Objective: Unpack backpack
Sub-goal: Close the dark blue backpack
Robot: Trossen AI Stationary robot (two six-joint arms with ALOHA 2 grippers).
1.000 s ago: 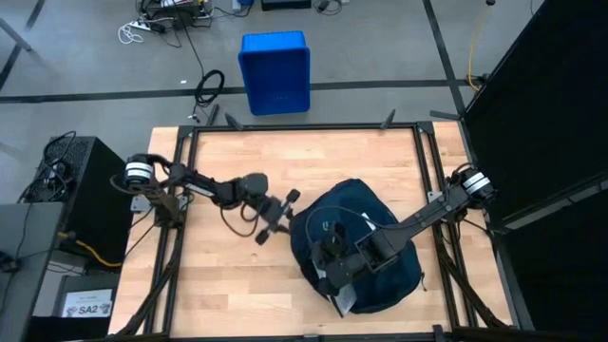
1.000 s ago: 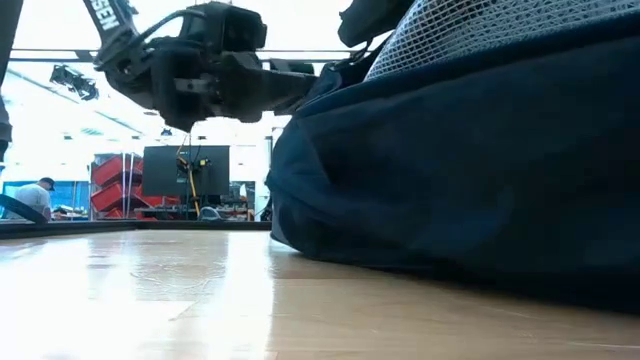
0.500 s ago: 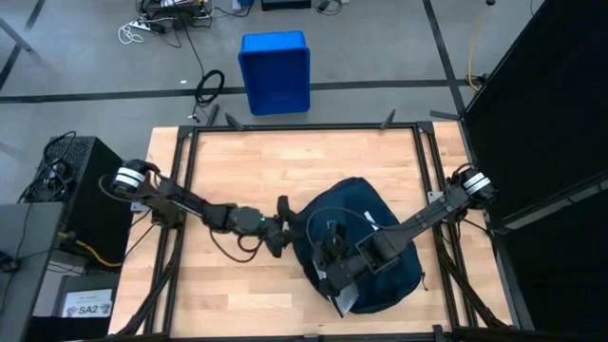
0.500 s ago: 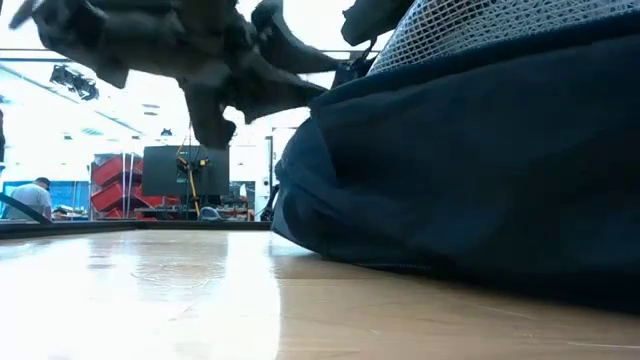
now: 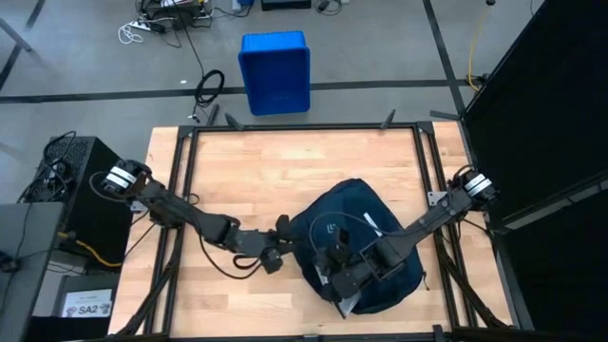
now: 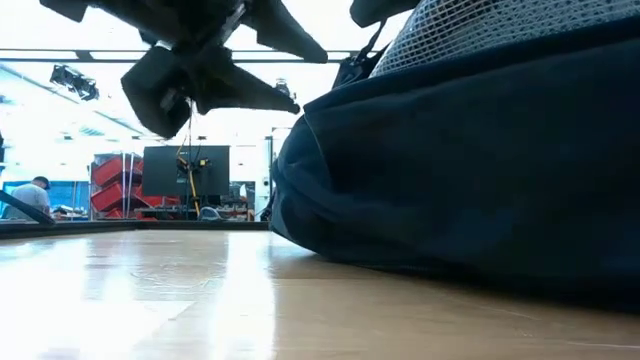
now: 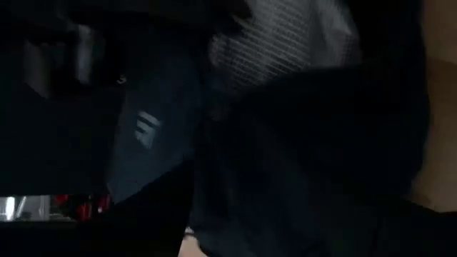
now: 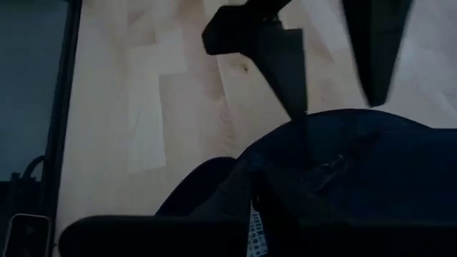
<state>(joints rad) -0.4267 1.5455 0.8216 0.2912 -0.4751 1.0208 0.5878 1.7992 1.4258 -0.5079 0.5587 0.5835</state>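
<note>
As seen: backpack (image 5: 356,242) navy, rounded, mesh | L claw (image 5: 276,242) open, empty | R claw (image 5: 334,275) closed

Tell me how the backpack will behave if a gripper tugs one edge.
The backpack looks like soft fabric slumped in folds on the table, so it would likely stretch and crumple rather than lift whole. Its wide sagging base suggests it would drag, not tip. The mesh panel could snag fingers.

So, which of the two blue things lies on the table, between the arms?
The backpack: soft, dark navy, rounded, lying on the wooden table. The bright blue plastic bin is rigid and stands on the floor beyond the table.
</note>
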